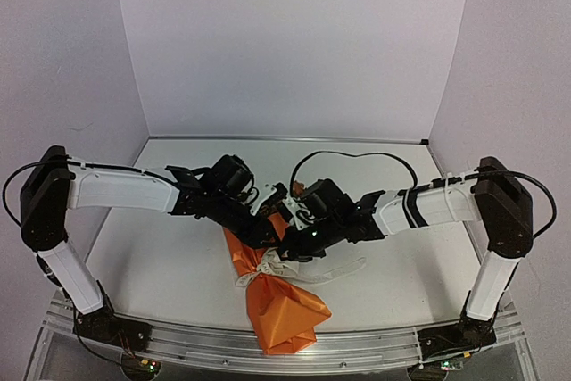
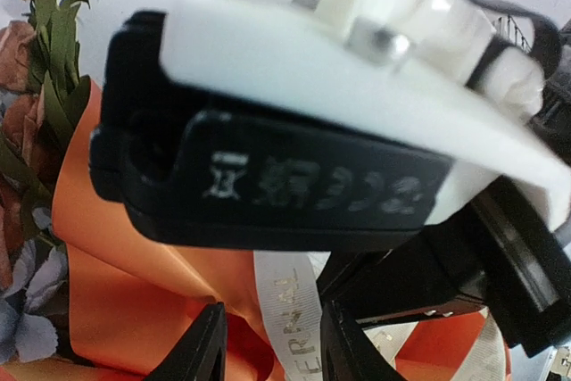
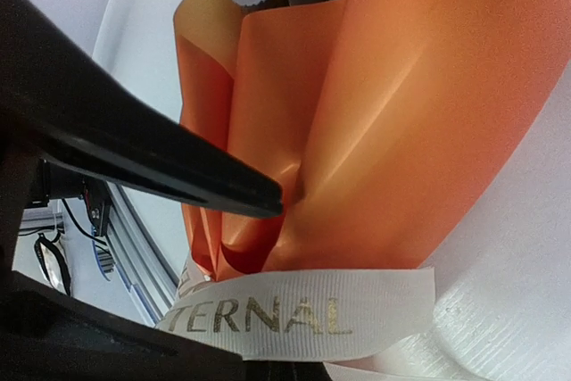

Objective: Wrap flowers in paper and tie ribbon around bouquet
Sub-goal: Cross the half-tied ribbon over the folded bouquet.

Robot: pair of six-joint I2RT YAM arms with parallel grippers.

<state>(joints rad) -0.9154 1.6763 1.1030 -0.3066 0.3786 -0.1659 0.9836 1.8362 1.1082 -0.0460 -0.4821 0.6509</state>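
The bouquet (image 1: 282, 308) lies on the table, an orange paper (image 3: 419, 104) cone with its narrow end toward the near edge. The flowers (image 2: 20, 51) stick out of its far end, mostly hidden under the grippers in the top view. The white ribbon (image 1: 259, 272), printed with gold letters, is wound round the cone's middle. My left gripper (image 2: 272, 350) hangs open over the cone, and a strip of ribbon (image 2: 294, 310) runs loose between its fingers. Crowded against it, my right gripper (image 1: 300, 245) is shut, with a ribbon (image 3: 294, 314) strip coming out of its tips.
A ribbon tail (image 1: 343, 268) trails to the right across the white table (image 1: 161, 265). White walls close the back and both sides. A metal rail (image 1: 375, 350) runs along the near edge, and the cone's tip reaches it.
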